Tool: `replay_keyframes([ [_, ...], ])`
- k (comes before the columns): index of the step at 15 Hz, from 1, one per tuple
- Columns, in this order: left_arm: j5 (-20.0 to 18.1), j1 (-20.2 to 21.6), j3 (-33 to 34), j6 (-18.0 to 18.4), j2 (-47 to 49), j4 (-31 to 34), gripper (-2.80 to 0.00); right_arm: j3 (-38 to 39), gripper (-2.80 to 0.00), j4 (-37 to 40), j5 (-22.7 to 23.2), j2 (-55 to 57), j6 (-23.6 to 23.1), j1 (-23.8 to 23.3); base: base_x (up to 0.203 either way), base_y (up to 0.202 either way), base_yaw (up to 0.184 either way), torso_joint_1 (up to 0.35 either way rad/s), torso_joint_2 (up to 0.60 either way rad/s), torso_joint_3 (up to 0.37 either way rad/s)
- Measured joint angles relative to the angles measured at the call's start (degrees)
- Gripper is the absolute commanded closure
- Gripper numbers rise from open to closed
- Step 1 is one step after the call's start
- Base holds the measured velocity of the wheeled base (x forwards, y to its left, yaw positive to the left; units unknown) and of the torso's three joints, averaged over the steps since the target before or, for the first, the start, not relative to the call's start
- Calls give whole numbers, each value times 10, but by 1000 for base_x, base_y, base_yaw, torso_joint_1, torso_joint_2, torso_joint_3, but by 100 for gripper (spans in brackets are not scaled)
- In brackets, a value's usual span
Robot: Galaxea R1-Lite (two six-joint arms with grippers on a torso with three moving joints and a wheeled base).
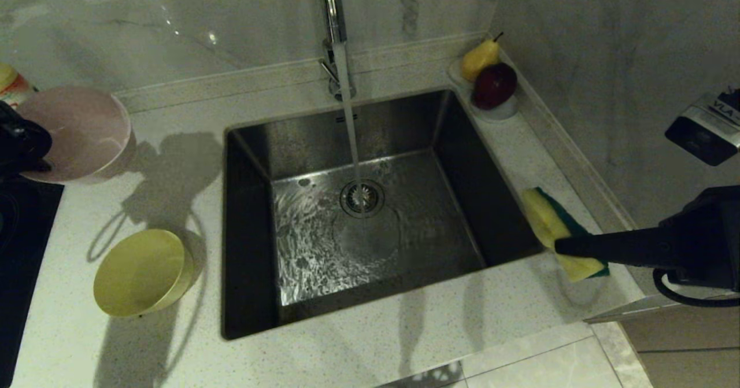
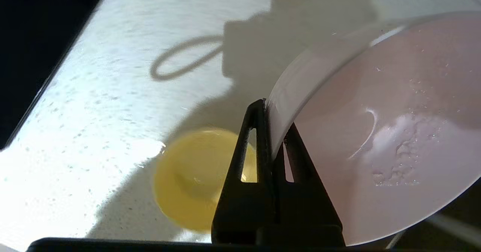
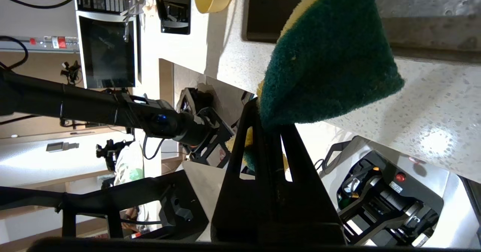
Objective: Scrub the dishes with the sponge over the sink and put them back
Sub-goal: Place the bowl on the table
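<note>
Stainless steel forms the large square sink (image 1: pixel 370 214) sunk in the middle of the pale speckled stone desk (image 1: pixel 173 162), with a round drain strainer (image 1: pixel 362 198) at its centre. Water falls from the tall chrome tap (image 1: pixel 332 6) at twelve o'clock of the basin onto the strainer and ripples across the floor.

At nine o'clock of the head view, the left hand (image 2: pixel 271 132) is clamped tight on the rim of the pale pink round plastic bowl (image 1: pixel 78 133), holding it tilted above the desk; a few drops and a wet film show inside it in the left wrist view. The yellow round plastic bowl (image 1: pixel 144 272) lies on the desk at about eight o'clock of the sink, well apart from the pink one.

At four o'clock of the sink, the right hand (image 3: pixel 268 128) pinches one end of the rectangular sponge of yellow foam with a dark green scouring face (image 1: pixel 558 232), held over the basin's right edge.

A small white saucer (image 1: pixel 500 109) carrying a yellow pear (image 1: pixel 478 58) and a dark red apple (image 1: pixel 495 84) sits at one o'clock of the sink.
</note>
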Motion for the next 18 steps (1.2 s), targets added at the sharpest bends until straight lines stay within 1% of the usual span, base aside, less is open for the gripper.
replay_keyframes([
  [1,-28,29,1,-14,18,-1,0,0,0,-1,0,0,-1,-1,0,0,0,0,0,0],
  [3,-49,76,2,-46,53,-5,0,1,0,-1,0,1,-2,-2,0,0,0,0,0,0],
  [4,-57,98,-2,-55,73,-6,0,2,0,-1,0,2,-2,-2,0,0,0,0,0,0],
  [6,-73,134,-6,-63,105,-8,0,7,0,-3,1,2,-3,-2,0,0,0,0,0,0],
  [8,-75,162,-7,-65,133,-22,0,16,0,-5,1,2,-4,-2,0,0,0,0,0,0],
  [10,-75,184,-6,-66,158,-35,0,24,0,-7,0,1,-6,-3,0,0,0,0,0,0],
  [13,-75,211,-3,-66,195,-36,0,27,0,-7,1,-1,-6,-4,0,0,0,0,0,0],
  [16,-76,220,0,-65,216,-37,0,31,0,-9,1,-1,-7,-5,0,0,0,0,0,0],
  [17,-81,221,0,-64,220,-37,0,31,0,-9,2,-1,-6,-5,0,0,0,0,0,0],
  [18,-95,221,0,-64,223,-37,0,31,0,-9,3,-1,-6,-5,0,0,0,0,0,0],
])
